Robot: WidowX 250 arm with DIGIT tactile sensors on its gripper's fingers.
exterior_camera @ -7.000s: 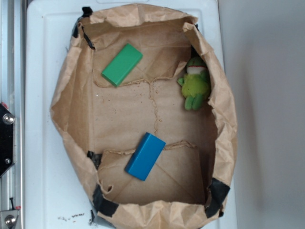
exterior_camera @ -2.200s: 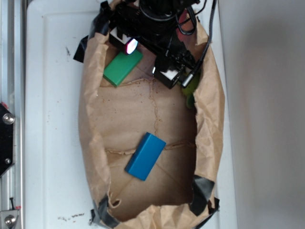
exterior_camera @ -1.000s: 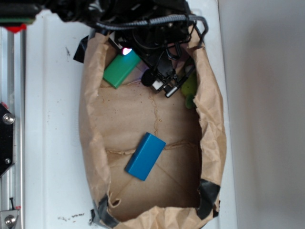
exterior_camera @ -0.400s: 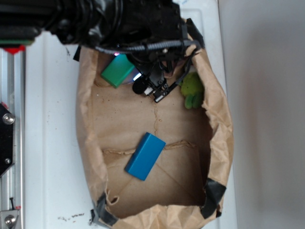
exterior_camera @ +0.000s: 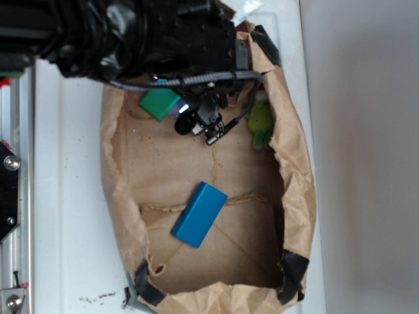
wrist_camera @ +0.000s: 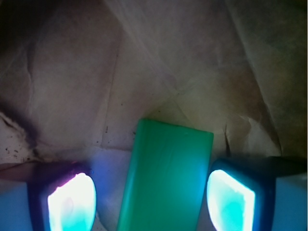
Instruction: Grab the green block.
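Tool [wrist_camera: 151,197] spread wide w/ green block [wrist_camera: 166,178] between pads, prob. not touching yet; squeeze & lift left.

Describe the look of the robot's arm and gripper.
The arm is bulky and black, partly wrapped in glossy black plastic, with a grey braided cable looped along it. The gripper has two dark-framed fingers with pads glowing cyan-white, tinged pink on one.

Green block [wrist_camera: 166,178] bright green; blue block [exterior_camera: 200,214] blue; paper bag [exterior_camera: 163,163] brown; plush toy [exterior_camera: 262,121] seemingly lime.
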